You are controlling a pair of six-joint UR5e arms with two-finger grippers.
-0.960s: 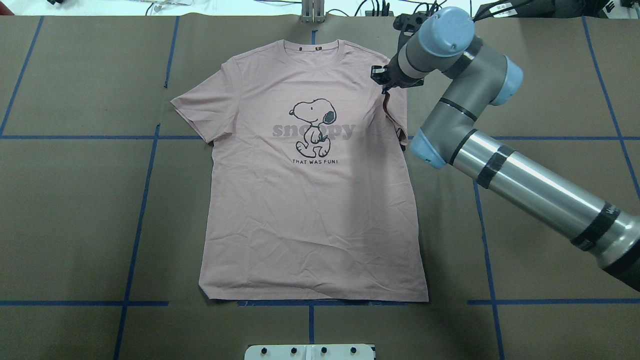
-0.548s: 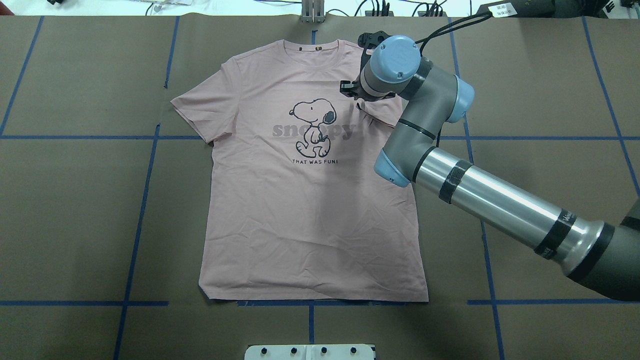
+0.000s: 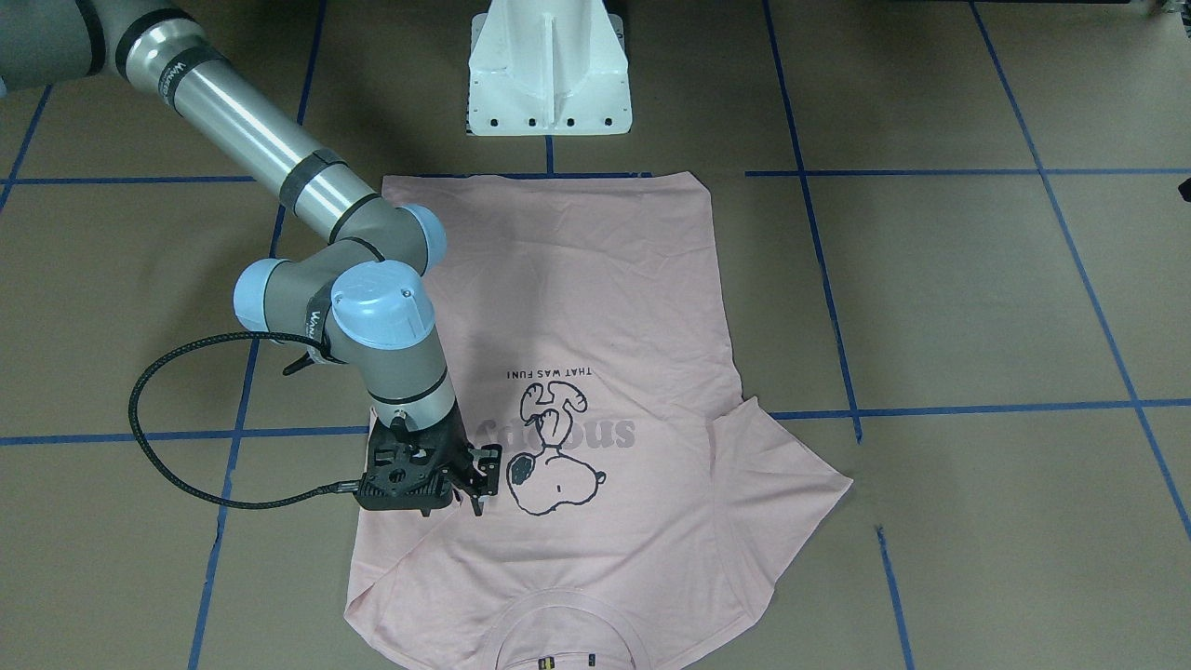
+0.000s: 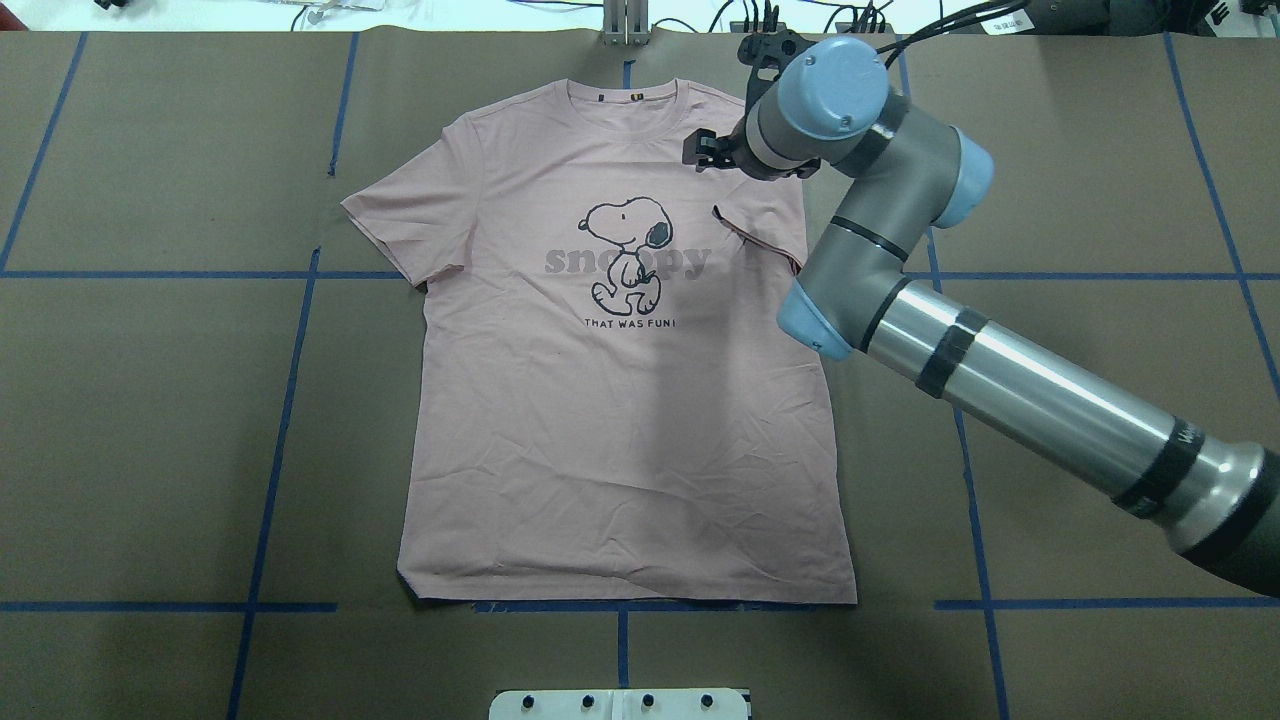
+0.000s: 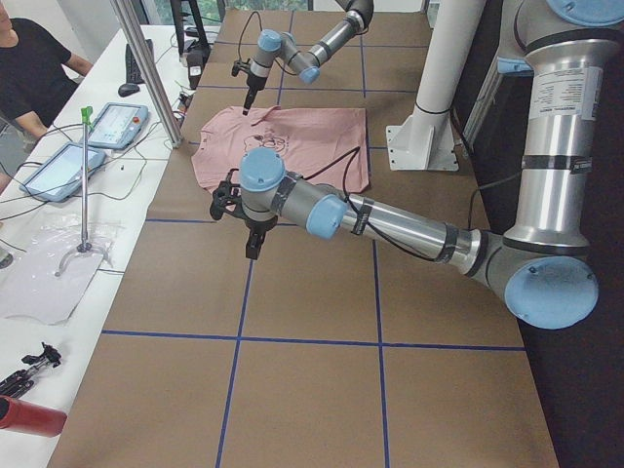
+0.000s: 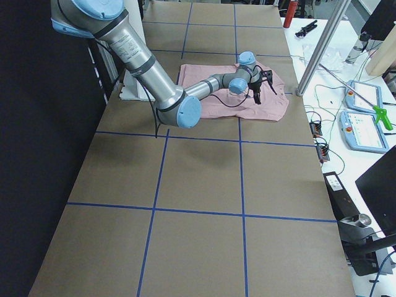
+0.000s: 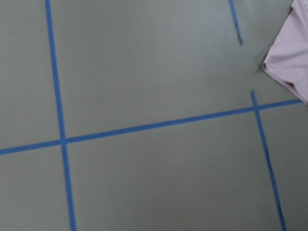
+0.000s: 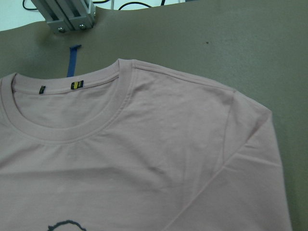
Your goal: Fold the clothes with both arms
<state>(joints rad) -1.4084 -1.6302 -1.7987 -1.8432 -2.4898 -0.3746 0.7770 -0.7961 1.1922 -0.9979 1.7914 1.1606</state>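
The pale pink T-shirt [image 4: 620,420] lies flat and face up on the brown table, collar at the far edge. Its right sleeve [image 4: 765,235] is folded inward onto the chest; the left sleeve [image 4: 400,215] is spread out. My right gripper [image 4: 705,150] hovers above the shirt's right shoulder, open and empty. It also shows in the front-facing view [image 3: 479,484], beside the dog print [image 3: 549,465]. The right wrist view shows the collar [image 8: 72,130] and no fingers. My left gripper [image 5: 253,246] shows only in the exterior left view, over bare table beside the shirt; I cannot tell if it is open.
The white pedestal base [image 3: 549,74] stands at the shirt's hem side. Blue tape lines [image 4: 290,370] grid the table. An aluminium post [image 4: 627,25] stands beyond the collar. Tablets [image 5: 117,122], cables and a person [image 5: 29,68] are at the side bench.
My right gripper carried the raised right sleeve inward over the chest, then let it go and drew back toward the shoulder. The sleeve now lies folded flat.
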